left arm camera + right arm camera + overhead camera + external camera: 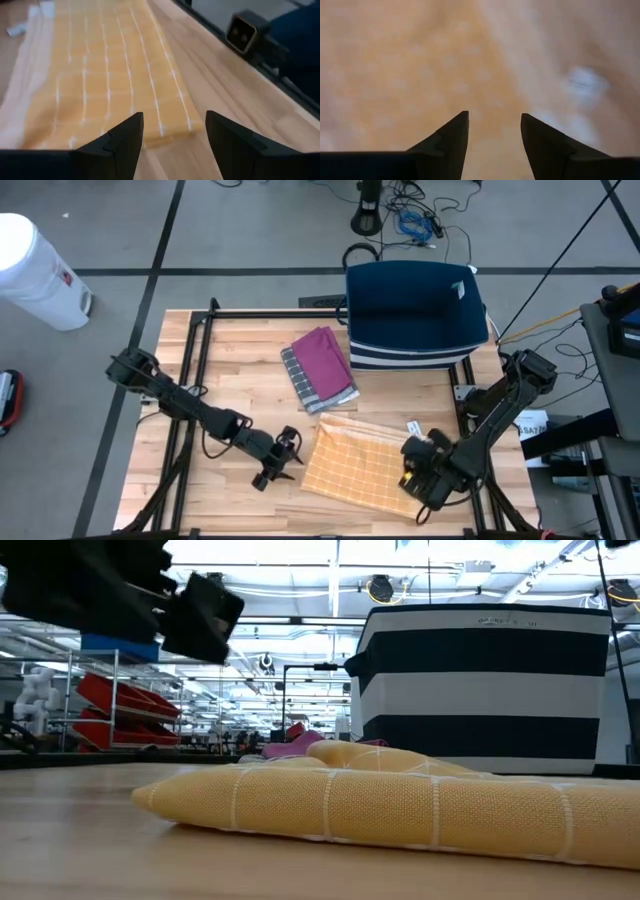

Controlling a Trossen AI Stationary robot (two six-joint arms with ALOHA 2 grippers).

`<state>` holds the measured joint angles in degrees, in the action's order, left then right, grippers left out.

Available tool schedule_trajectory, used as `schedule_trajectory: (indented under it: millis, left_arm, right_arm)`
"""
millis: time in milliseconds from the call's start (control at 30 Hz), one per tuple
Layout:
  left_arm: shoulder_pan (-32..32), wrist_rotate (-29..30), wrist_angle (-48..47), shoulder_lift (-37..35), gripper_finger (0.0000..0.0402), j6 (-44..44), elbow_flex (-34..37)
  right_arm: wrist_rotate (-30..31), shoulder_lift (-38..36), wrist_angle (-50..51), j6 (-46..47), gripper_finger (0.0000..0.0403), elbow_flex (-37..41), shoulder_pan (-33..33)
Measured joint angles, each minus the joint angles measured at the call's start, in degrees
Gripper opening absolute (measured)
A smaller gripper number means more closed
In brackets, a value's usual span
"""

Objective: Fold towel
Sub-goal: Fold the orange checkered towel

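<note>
The yellow checked towel (365, 467) is lying folded on the front right part of the wooden table (230, 370), with its left edge just beside the left gripper (290, 450); the left gripper is being held part-way open above the bare wood, nothing being gripped between its fingers (122, 142); the right gripper (415, 480) is being held over the towel's right end, its fingers (450, 137) parted part-way, and whether any cloth is caught between them cannot be told. A folded magenta cloth (325, 360) is resting on a grey checked cloth (305, 380) near the table's middle, apart from the towel; a navy and white striped basket (415, 315) is standing at the back right edge; what is inside it cannot be told from above, only dark fabric being shown.
</note>
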<state>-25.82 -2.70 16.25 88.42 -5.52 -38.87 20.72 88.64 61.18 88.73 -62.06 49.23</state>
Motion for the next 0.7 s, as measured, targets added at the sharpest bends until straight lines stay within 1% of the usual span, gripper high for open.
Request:
schedule_trajectory:
  millis: [67, 133, 233, 300, 367, 467, 533, 700]
  left_arm:
    - [0.62, 0.16, 1.28, 0.73, 0.0222, -0.5, -0.04]
    - [1.73, 0.22, 1.66, 2.03, 0.0222, -0.59, -0.04]
    - [3.33, 0.21, 3.24, 4.41, 0.0222, -0.6, -0.04]
    - [4.0, -0.4, 5.39, 5.64, 0.0222, -0.83, -0.04]
    - [4.73, -2.34, 7.11, 6.91, 0.0222, -1.05, -0.49]
    - [5.84, -5.39, 7.05, 9.04, 0.0222, -1.07, -2.32]
    - [6.27, -7.47, 6.99, 10.79, 0.0222, -1.34, -3.58]
    - [6.27, -11.58, 6.24, 15.86, 0.0222, -2.55, -7.15]
  right_arm:
    - [0.71, 0.26, -8.6, -3.22, 0.0168, 0.22, -0.58]
    - [-0.15, 1.11, -16.37, -7.01, 0.0168, 0.6, -1.34]
    - [-0.47, 3.04, -23.0, -9.74, 0.0168, 0.62, -2.01]
    - [-1.66, 4.64, -24.52, -10.16, 0.0168, 0.63, -2.09]
    - [-3.38, 6.75, -25.66, -10.02, 0.0168, 0.64, -2.04]
    - [-8.92, 10.08, -28.32, -9.9, 0.0168, 0.7, -2.36]
    - [-11.56, 12.14, -29.52, -9.55, 0.0168, 0.7, -2.46]
    - [-12.67, 15.42, -29.13, -8.43, 0.0168, 0.72, -2.7]
